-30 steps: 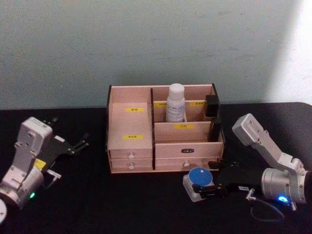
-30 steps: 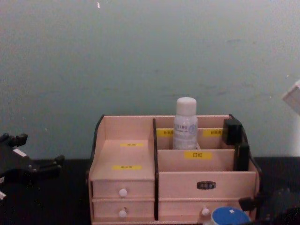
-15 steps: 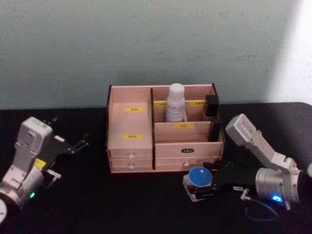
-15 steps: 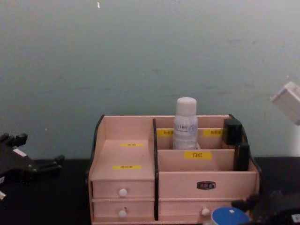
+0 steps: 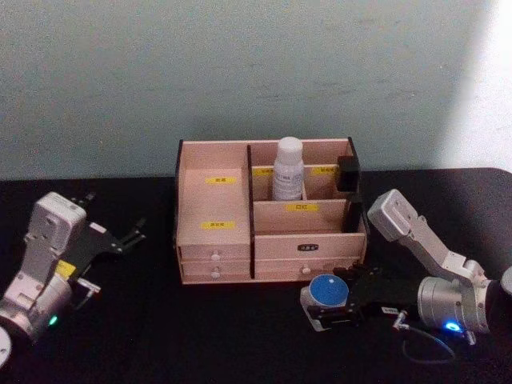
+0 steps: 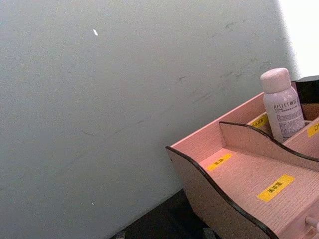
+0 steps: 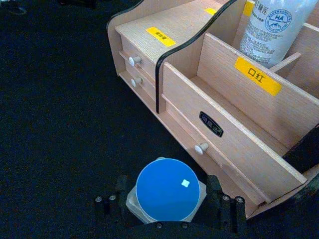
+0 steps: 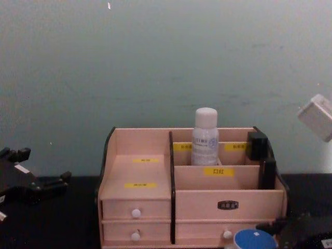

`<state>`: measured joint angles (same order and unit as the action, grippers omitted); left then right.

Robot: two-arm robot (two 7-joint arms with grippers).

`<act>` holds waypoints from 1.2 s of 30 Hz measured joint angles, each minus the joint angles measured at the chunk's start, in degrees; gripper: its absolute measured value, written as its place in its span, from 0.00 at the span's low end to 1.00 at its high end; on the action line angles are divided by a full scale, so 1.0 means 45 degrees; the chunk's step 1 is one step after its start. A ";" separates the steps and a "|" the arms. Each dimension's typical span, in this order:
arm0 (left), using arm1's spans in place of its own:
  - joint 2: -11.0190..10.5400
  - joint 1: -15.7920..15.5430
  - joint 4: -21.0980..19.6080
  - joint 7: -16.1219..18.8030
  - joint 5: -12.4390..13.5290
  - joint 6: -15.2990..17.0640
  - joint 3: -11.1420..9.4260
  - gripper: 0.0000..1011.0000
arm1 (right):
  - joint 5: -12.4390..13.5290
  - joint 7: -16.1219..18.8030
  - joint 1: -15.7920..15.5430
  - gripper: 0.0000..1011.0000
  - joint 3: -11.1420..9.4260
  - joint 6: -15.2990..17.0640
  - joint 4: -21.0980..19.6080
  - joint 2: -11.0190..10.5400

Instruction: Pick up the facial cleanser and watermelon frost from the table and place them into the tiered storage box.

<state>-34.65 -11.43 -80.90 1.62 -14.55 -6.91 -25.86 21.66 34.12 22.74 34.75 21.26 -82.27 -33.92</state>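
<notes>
Head view, clock read around the tiered storage box [image 5: 304, 245], which stands mid-way across the black table [image 5: 200, 336] w/ drawers facing the robot.

L gripper [image 5: 112, 216] sits at approx 9 o'clock, well apart from the box, fingers spread, holding nothing. In chest view the frame edge cuts off only its rear part.

White bottle [image 5: 289, 168] stands upright in a rear compartment, at the 12 o'clock part of the box. Its lower half is hidden behind a divider and the label print is too small to read. L wrist view has the bottle [image 6: 280, 103] beyond the box's stepped L side.

Black item [image 5: 347, 174] at the box's rear R corner, approx 2 o'clock; can't tell what it is.

Blue-lidded jar [image 5: 326, 290] is on the table at 5 o'clock, just in front of the R drawers, not in the box. R gripper [image 5: 333, 298] is around it, fingers open on both sides. In R wrist view the jar [image 7: 165, 196] sits between the fingers [image 7: 223, 203], its body mostly hidden under the lid. In chest view the jar [image 8: 254, 241] is cut off by the bottom edge.
</notes>
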 joint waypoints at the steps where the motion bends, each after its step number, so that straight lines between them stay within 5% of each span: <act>1: 0.0000 0.0000 0.0000 0.0000 0.0000 0.0000 0.0000 0.99 | 0.0002 0.0001 0.0000 0.99 -0.0001 0.0000 -0.0001 0.0000; 6: 0.0000 0.0000 0.0000 0.0000 0.0000 0.0000 0.0000 0.99 | 0.0017 0.0004 -0.0001 0.99 -0.0010 -0.0003 -0.0002 -0.0003; 18: 0.0000 0.0000 0.0000 0.0000 0.0000 -0.0001 0.0000 0.99 | 0.0052 0.0018 0.0000 0.72 -0.0024 -0.0004 -0.0011 -0.0003; 36: 0.0000 0.0000 0.0000 0.0000 0.0000 0.0000 -0.0001 0.99 | 0.0366 0.0281 -0.0146 0.71 -0.0236 -0.0034 -0.0473 -0.0338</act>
<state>-34.65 -11.43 -80.90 1.62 -14.55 -6.91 -25.86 23.30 35.38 22.08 33.69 21.10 -84.40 -35.44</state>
